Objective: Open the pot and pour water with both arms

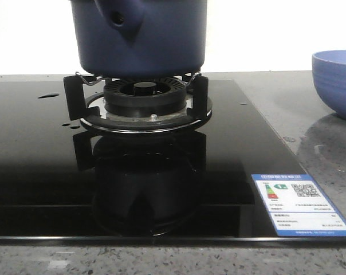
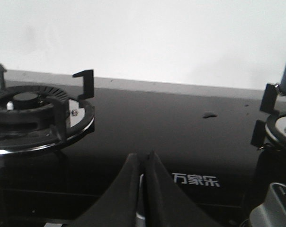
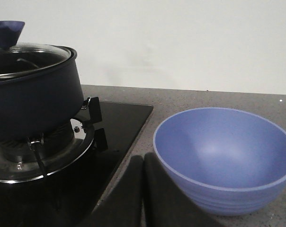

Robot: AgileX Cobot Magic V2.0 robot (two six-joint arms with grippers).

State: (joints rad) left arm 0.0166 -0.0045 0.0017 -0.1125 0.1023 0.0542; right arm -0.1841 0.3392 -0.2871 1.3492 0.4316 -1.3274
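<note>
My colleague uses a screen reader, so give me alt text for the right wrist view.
A dark blue pot with its glass lid on sits on a stove burner, beside an empty lighter-blue bowl on the grey counter. The right gripper is shut in the foreground.

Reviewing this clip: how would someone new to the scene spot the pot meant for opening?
Start at the black glass cooktop on the counter. On its right-hand burner sits the pot, dark navy, straight-sided, topped by a glass lid with a blue knob. The lighter blue bowl beside it rests on the grey counter, open and lidless.
</note>
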